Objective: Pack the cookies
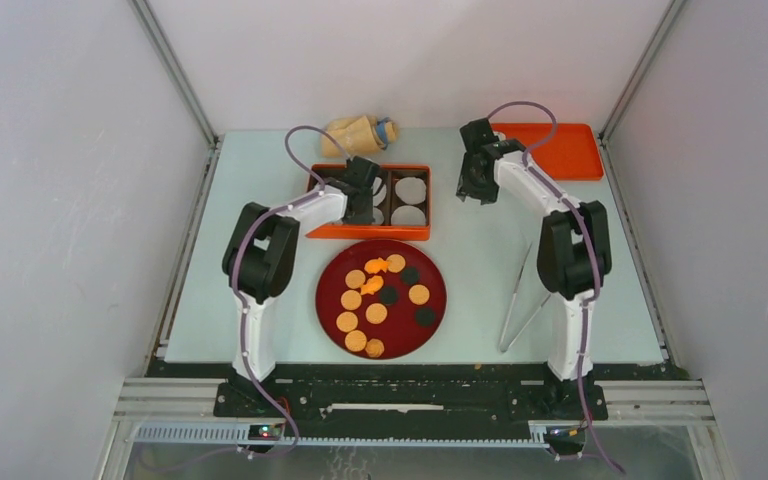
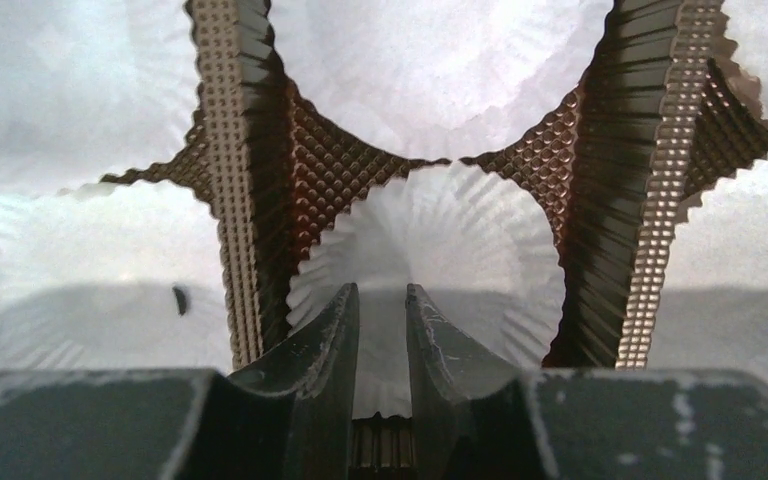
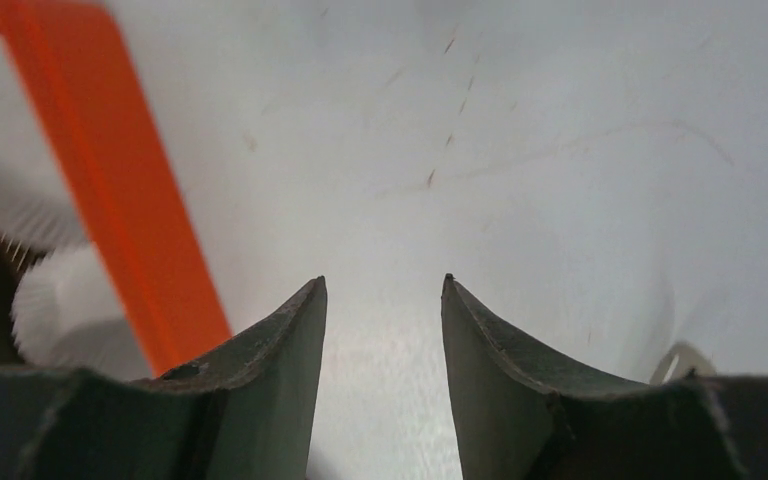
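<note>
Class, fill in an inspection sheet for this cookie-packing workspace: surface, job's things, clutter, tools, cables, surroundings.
Surface: pale table, faintly scuffed.
Job's things: orange-tan and black cookies on dark red plate; orange box holding white paper liners.
Clutter: tongs by right arm; tan bag and orange tray at far edge.
Tools: left tool slightly open, empty, over a liner; right tool open, empty, over table.
Cables: purple-grey cables looped along both arms.
Surroundings: white walls on three sides.
</note>
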